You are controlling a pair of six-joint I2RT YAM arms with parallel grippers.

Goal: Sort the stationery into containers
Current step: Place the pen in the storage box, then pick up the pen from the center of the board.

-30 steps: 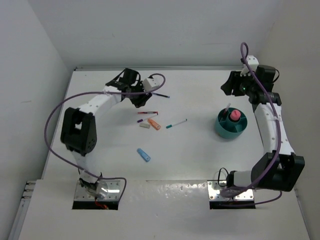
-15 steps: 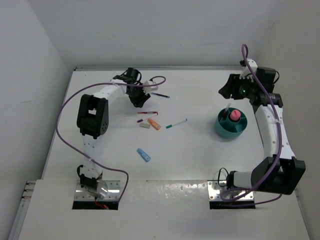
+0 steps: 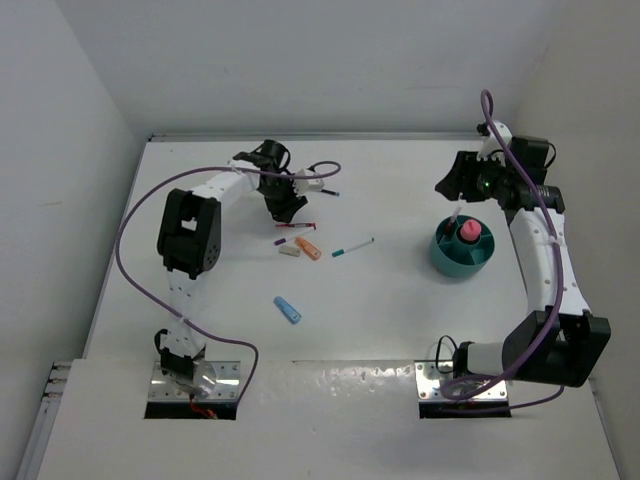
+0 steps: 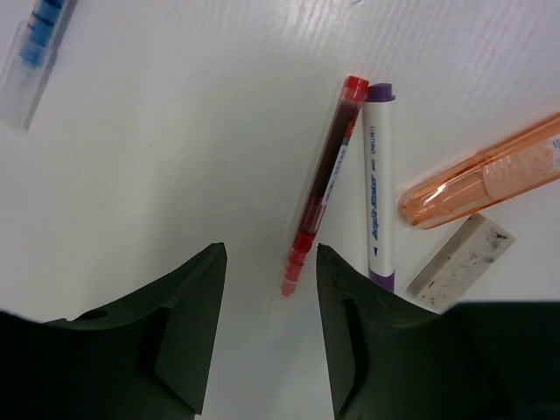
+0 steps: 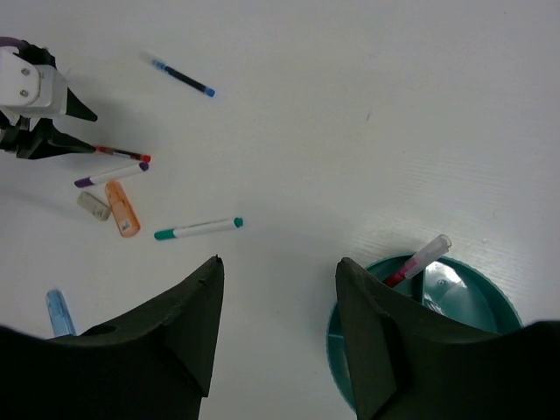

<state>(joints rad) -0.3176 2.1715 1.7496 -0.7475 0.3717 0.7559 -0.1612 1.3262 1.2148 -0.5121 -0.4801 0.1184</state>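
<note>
Thin red pen [image 4: 319, 184] flat on the white table [image 3: 400, 320], near tip lying between the spread fingers of the left gripper [image 4: 267, 337], untouched. Side by side with it, a white pen with purple cap [image 4: 378, 188]; then a short translucent orange stick [image 4: 481, 175] and a small beige eraser [image 4: 461, 254], close together, perhaps touching. Farther back, a thin blue pen [image 3: 325, 191]; toward the middle, a thin teal-capped pen [image 3: 352, 247] and a short blue stick [image 3: 288, 310], well apart. On the right side, a round teal plastic organiser cup [image 3: 448, 262], with a fat pink marker [image 3: 468, 230] upright in one compartment and a red pen with clear cap [image 5: 418, 261] leaning in another. Near the cup, above the table, the right gripper [image 5: 278, 337], fingers wide apart, holding nothing
</note>
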